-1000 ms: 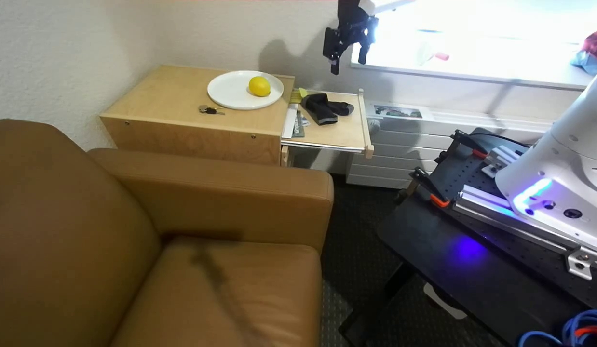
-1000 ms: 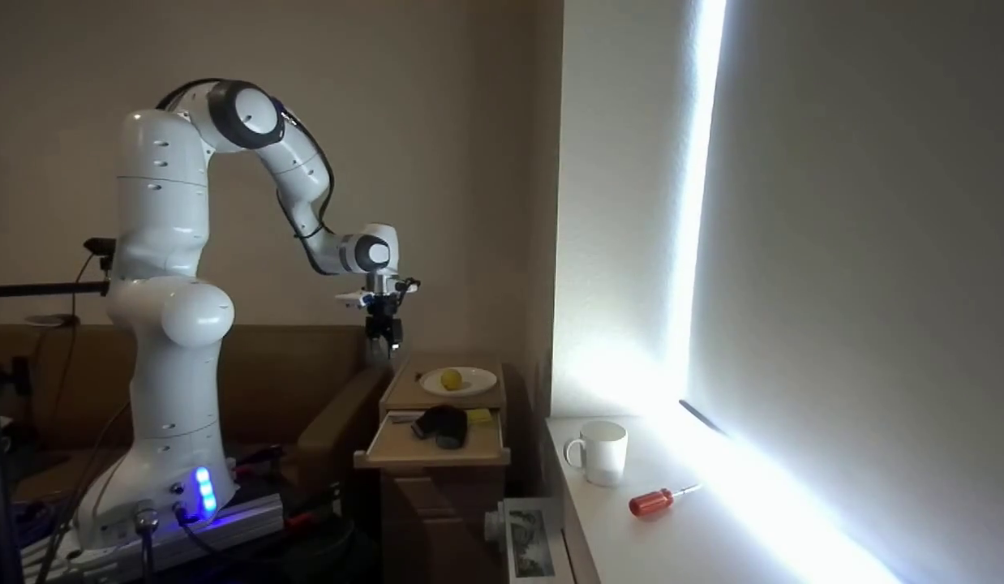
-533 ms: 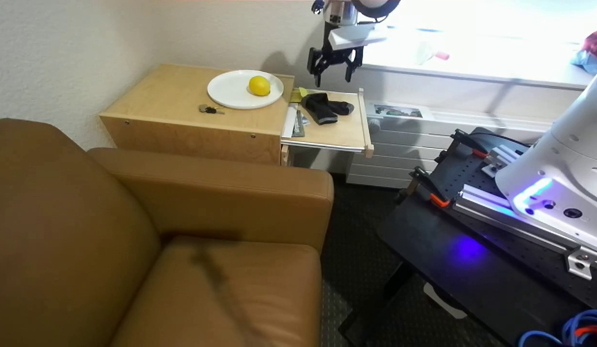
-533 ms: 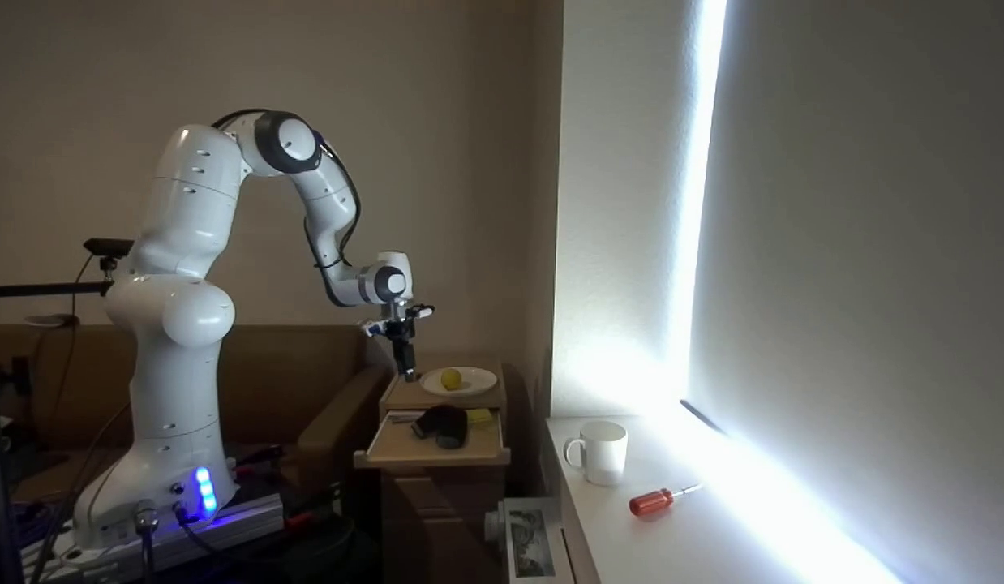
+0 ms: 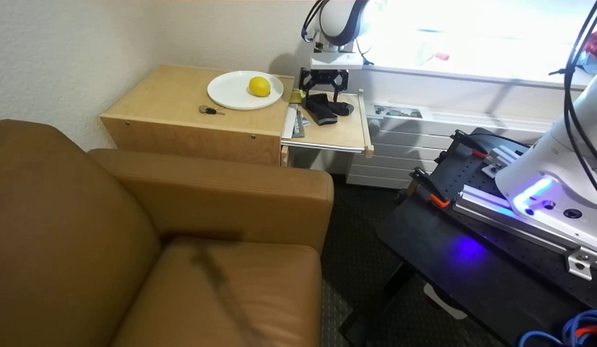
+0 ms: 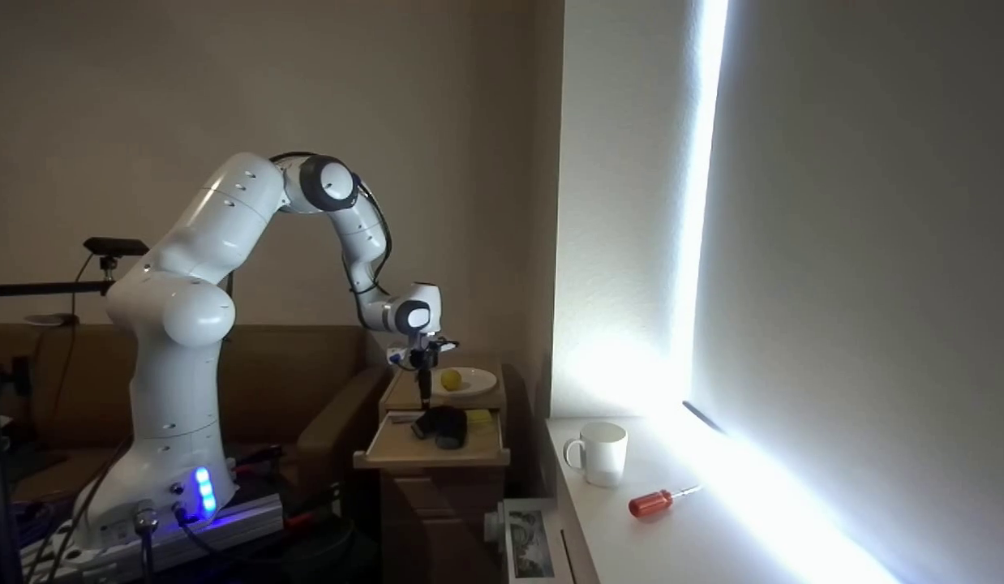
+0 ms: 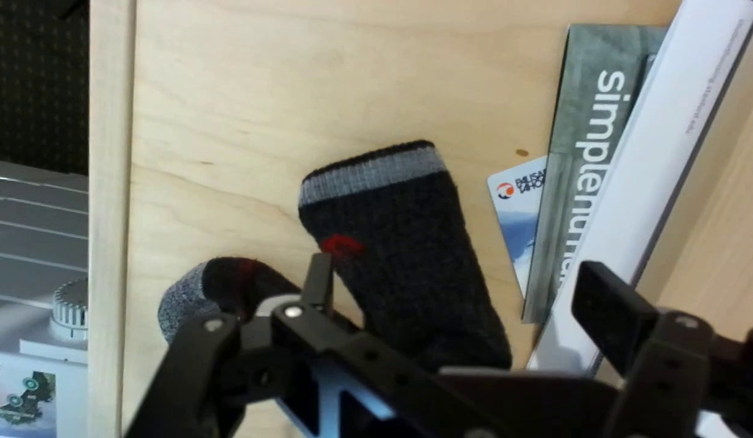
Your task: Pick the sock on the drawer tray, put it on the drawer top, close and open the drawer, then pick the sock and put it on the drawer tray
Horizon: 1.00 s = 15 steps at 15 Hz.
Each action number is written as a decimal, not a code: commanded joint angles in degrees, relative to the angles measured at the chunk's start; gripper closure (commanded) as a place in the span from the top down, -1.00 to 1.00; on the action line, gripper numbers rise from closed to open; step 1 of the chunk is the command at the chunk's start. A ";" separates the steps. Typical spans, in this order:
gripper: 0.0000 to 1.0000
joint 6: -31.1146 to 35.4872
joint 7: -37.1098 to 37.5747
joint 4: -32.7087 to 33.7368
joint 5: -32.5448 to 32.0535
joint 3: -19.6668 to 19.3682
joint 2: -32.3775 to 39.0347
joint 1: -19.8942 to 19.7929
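The black sock (image 7: pixel 413 243) with grey bands lies folded on the drawer tray (image 7: pixel 230 121), its cuff and toe pointing apart. In both exterior views the drawer (image 5: pixel 367 126) is pulled out from the cabinet. Beside it is the tan drawer top (image 5: pixel 168 96). My gripper (image 7: pixel 458 274) hangs low over the sock, jaws wide apart and nothing held. In the wrist view one finger (image 7: pixel 319 283) overlaps the gap between the sock's two parts, and the other is over white paper. Whether the fingertips touch the sock I cannot tell. The gripper's body hides the sock's folded end.
A white plate (image 5: pixel 231 96) with a yellow fruit (image 5: pixel 259 86) and keys (image 5: pixel 210 110) are on the drawer top. White paper (image 7: pixel 656 158), a grey-green leaflet (image 7: pixel 586 121) and a card (image 7: pixel 517 207) lie along the tray's inner side. A couch (image 5: pixel 221 188) and a radiator (image 5: pixel 390 164) are nearby.
My gripper has come down from high above the tray to just over the sock, turning on the way. It stays open. The sock, tray and plate have not moved.
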 commanded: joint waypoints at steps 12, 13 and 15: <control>0.47 8.54 3.80 3.63 -0.85 -9.99 10.24 9.31; 0.36 8.36 3.97 3.61 -0.61 -10.23 10.20 9.38; 0.09 7.99 4.02 3.58 0.18 -10.29 9.96 9.04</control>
